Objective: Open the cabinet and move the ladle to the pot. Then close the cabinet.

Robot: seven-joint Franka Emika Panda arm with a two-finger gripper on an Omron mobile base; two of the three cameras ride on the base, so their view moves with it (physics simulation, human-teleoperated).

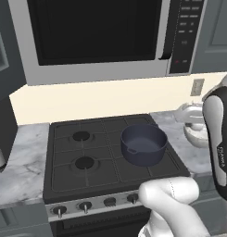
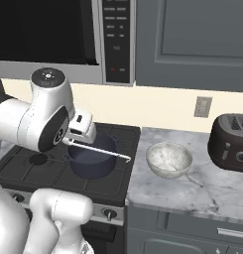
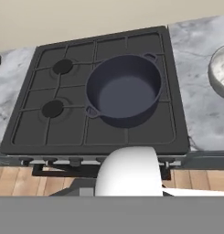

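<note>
Right base view: white arm's gripper [image 2: 79, 139] closed on a thin silver ladle [image 2: 100, 151], handle stretched level in front of the dark blue-grey two-handled pot [image 2: 93, 161]. Pot sits on the black gas stove [image 2: 124, 168], right front burner. Dark grey wall cabinet [image 2: 192, 44] upper right, door shut. White bowl [image 2: 168, 159] on marble bench [image 2: 202, 188].

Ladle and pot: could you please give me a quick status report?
Gripper shut on ladle, above the stove. Ladle hangs in front of pot, not yet inside. Pot empty. Nothing in the way.
</note>
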